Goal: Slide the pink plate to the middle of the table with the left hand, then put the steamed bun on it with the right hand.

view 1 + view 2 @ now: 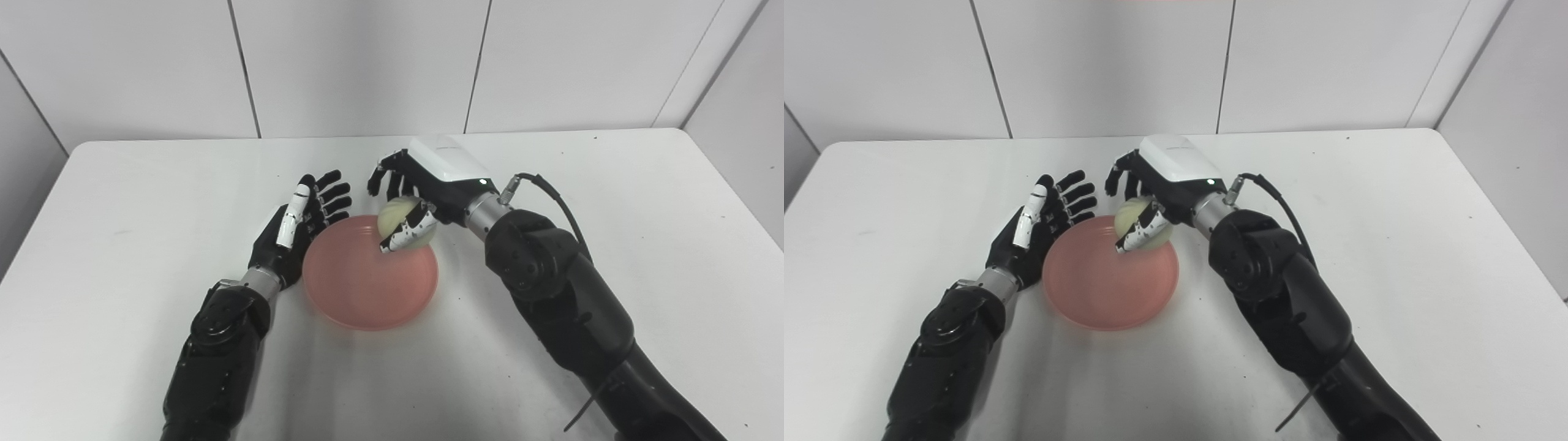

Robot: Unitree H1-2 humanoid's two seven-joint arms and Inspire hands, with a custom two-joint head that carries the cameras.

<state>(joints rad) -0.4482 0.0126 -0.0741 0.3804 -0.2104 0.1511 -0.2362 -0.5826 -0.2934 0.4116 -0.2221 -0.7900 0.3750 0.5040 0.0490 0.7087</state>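
Note:
The pink plate (367, 288) lies near the middle of the white table (122, 245). My right hand (407, 190) is shut on the pale steamed bun (398, 217) and holds it over the plate's far right rim; I cannot tell whether the bun touches the plate. My left hand (303, 223) is open with fingers spread, right beside the plate's left rim and holding nothing. The same shows in the right eye view, with the bun (1136, 220) over the plate (1102, 288).
White wall panels (367, 61) stand behind the table's far edge. A cable (551, 196) loops off the right wrist. The table's left edge (37, 208) and right edge (735, 190) are in view.

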